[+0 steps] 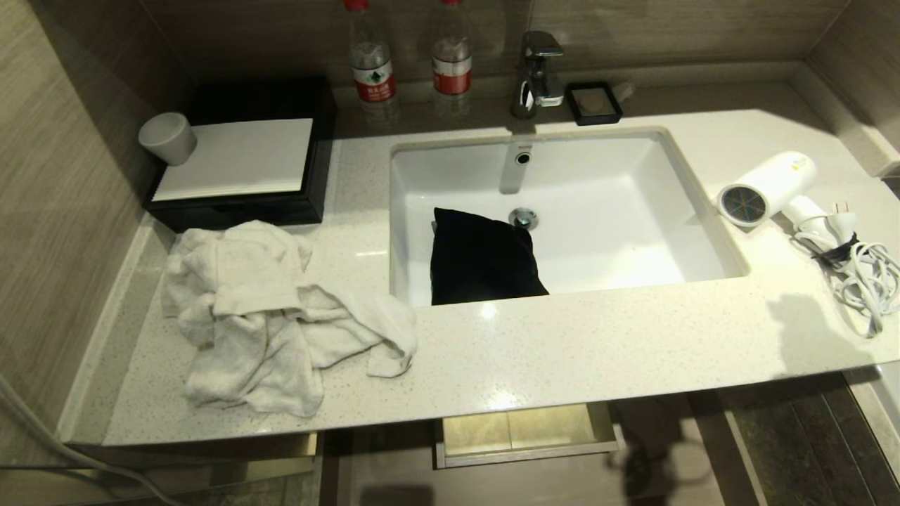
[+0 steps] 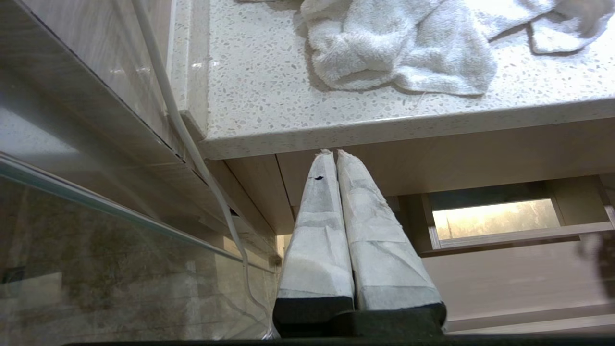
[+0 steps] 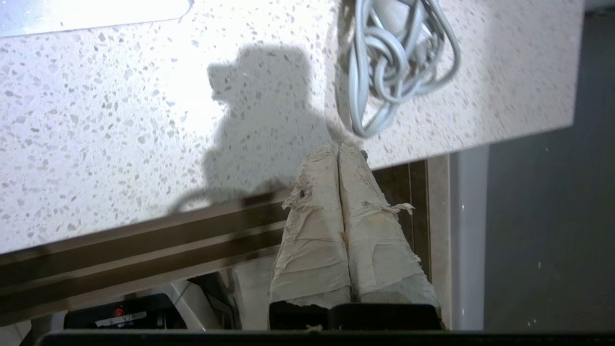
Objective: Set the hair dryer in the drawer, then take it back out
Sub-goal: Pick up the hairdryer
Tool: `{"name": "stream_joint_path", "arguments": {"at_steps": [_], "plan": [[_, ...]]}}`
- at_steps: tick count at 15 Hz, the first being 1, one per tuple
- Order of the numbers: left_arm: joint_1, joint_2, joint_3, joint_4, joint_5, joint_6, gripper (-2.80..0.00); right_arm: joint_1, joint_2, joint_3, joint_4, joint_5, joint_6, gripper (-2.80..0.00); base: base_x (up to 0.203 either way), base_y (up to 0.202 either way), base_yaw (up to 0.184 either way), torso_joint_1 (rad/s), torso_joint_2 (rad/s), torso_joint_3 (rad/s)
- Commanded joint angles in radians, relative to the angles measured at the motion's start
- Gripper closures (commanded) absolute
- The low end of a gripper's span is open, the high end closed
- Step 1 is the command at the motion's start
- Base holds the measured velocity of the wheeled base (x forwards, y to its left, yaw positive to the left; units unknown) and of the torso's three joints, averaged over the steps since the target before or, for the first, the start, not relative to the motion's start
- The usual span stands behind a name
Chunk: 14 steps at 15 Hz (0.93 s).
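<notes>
Beyond clenched right tool [image 3: 338, 150], hair dryer [image 1: 770, 186] cord on counter [image 1: 562, 351]

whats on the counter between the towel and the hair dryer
In the head view, the sink lies between the white towel and the hair dryer, with a black pouch inside it. In front of the sink the countertop is bare.

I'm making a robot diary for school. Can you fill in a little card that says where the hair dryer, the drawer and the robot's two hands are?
hair dryer: lying on the counter, right of the sink
cord: bundled beside the dryer
drawer: slightly open under the counter, nothing seen inside
right gripper: shut, empty, at the counter edge near the cord
left gripper: shut, empty, below the counter edge
towel: crumpled on the left
</notes>
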Motion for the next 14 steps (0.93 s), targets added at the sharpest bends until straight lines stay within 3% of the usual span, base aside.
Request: {"name": "stream_joint_path", "arguments": {"at_steps": [1,2,7,11,14], "plan": [[0.000,0.000,0.001,0.000,0.000,0.000,0.00,-0.078,0.165,-0.023,-0.071,0.133,-0.047,0.00,0.000,0.000,0.000,-0.015,0.03,0.015],[0.000,0.000,0.001,0.000,0.000,0.000,0.00,-0.097,0.187,-0.042,-0.085,0.158,-0.053,-2.80,0.000,0.000,0.000,-0.011,0.03,0.008],[0.000,0.000,0.001,0.000,0.000,0.000,0.00,-0.175,0.306,-0.161,-0.091,0.336,-0.112,-2.80,0.000,0.000,0.000,0.000,0.00,0.000],[0.000,0.000,0.001,0.000,0.000,0.000,0.00,-0.284,0.356,-0.255,-0.089,0.509,-0.290,-2.80,0.000,0.000,0.000,0.000,0.00,0.000],[0.000,0.000,0.002,0.000,0.000,0.000,0.00,-0.304,0.388,-0.280,-0.090,0.520,-0.299,-2.80,0.000,0.000,0.000,0.000,0.00,0.000]]}}
